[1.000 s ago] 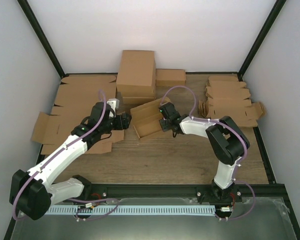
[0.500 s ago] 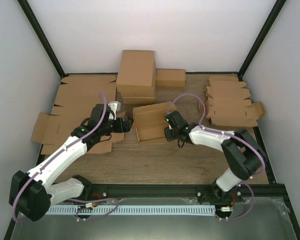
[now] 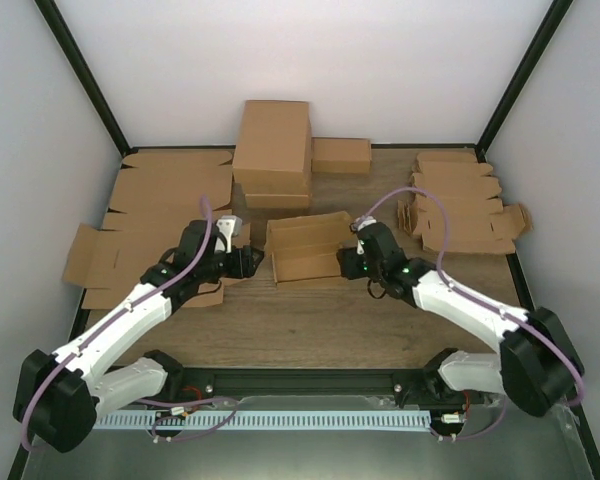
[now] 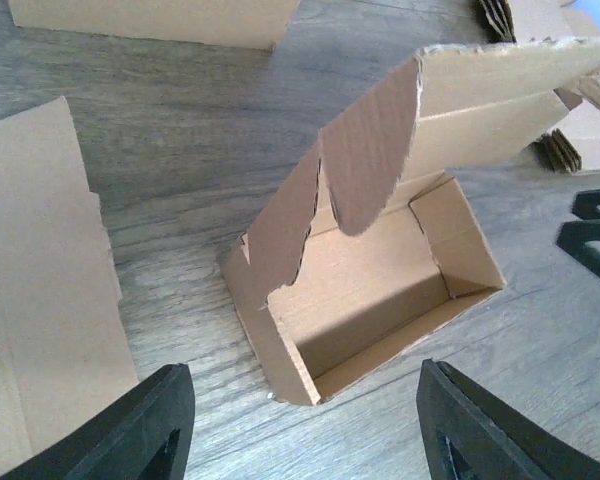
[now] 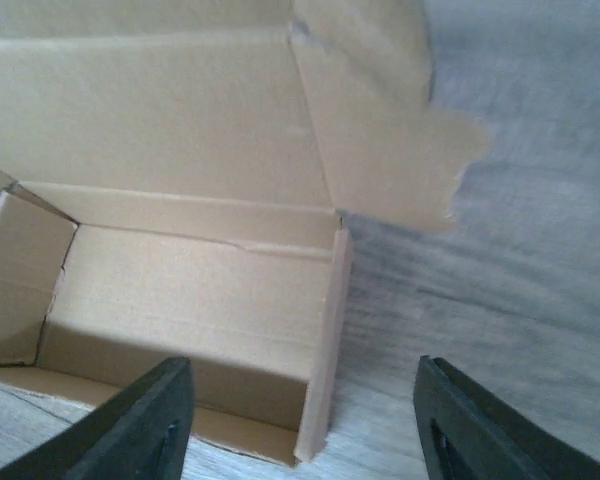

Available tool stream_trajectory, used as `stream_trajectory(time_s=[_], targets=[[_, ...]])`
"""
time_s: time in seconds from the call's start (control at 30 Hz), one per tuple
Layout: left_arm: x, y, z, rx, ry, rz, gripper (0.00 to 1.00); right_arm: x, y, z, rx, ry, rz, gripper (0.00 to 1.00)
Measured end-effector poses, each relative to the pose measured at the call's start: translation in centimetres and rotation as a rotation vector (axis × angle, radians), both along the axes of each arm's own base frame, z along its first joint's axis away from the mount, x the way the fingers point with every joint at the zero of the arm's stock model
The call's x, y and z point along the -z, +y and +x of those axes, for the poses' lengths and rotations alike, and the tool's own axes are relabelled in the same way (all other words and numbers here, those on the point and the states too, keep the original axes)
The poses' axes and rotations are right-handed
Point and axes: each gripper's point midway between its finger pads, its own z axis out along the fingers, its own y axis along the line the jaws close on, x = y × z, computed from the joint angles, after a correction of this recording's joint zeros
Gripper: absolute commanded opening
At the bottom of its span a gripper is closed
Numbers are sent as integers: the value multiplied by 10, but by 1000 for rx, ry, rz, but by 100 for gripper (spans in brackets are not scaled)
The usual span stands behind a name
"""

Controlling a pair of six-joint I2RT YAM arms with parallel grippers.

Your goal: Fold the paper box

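On the table (image 3: pixel 310 320) the paper box (image 3: pixel 305 250) sits centred, lid flap up, long axis running left to right. Our left gripper (image 3: pixel 254 262) and right gripper (image 3: pixel 346 262) flank its short ends, both spread wide, empty; the right looks nearer.

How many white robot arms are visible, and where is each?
2. The left white robot arm comes from the lower left, the right white robot arm from the lower right; they end at opposite sides of the half-folded brown cardboard box. None seems hidden.
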Motion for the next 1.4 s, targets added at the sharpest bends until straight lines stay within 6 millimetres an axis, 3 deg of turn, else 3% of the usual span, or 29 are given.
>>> stream_trajectory(time_s=[0.17, 0.33, 0.57, 0.67, 0.83, 1.03, 1.2, 1.4], targets=[[0, -6, 3, 9, -19, -11, 61, -36, -19, -4, 10, -111, 112, 73], [4, -12, 7, 11, -34, -12, 59, -52, -51, 19, 41, -134, 172, 73], [16, -14, 15, -10, -41, 37, 59, -66, -36, 21, -88, -190, 192, 69], [15, -12, 20, -29, -63, 48, 59, -70, -29, 28, -131, -208, 192, 71], [14, -14, 29, -40, -71, 65, 59, -65, -24, 36, -169, -230, 167, 81], [20, -17, 34, -40, -62, 91, 56, -56, -21, 47, -181, -242, 148, 83], [19, -19, 35, -41, -65, 95, 51, -38, -17, 56, -189, -210, 129, 78], [27, -21, 40, -47, -43, 110, 41, -16, -15, 62, -188, -152, 116, 60]])
